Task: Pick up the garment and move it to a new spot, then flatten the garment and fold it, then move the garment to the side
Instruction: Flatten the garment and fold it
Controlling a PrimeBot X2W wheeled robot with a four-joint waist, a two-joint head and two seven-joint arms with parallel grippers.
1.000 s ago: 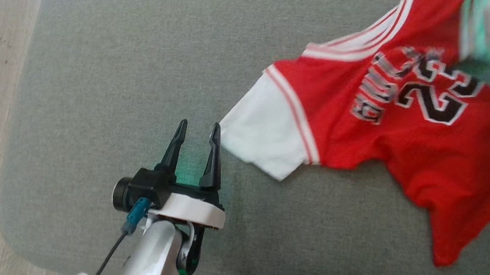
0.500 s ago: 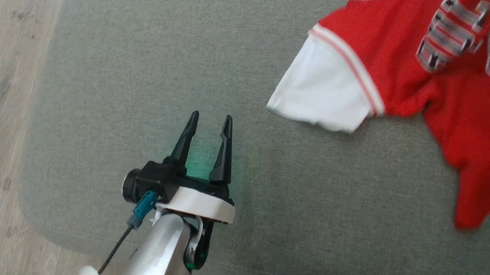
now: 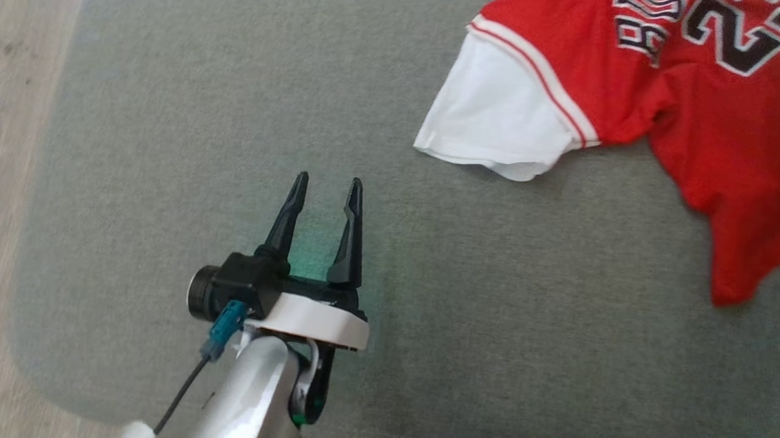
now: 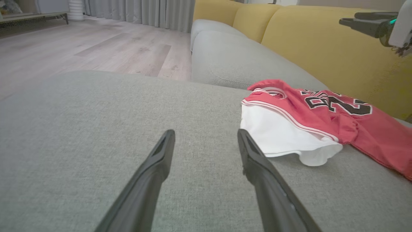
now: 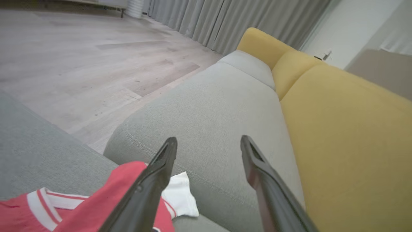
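The garment, a red jersey lying rumpled on the grey sofa cushion toward 2 o'clock in the head view, looks light and limp, so its white sleeve or shoulder seam seems the best hold. The left claw, spread and empty, sits at the sleeve's 8 o'clock, and the right claw, likewise spread and empty, hangs over the jersey's edge. Its 3 o'clock side runs off the head view.

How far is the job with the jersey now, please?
Done: nothing certain; the red jersey lies rumpled and unfolded on the grey cushion. In hand: nothing; left gripper, short of the white sleeve, and right gripper are open, empty. Left: flattening, folding, moving aside.
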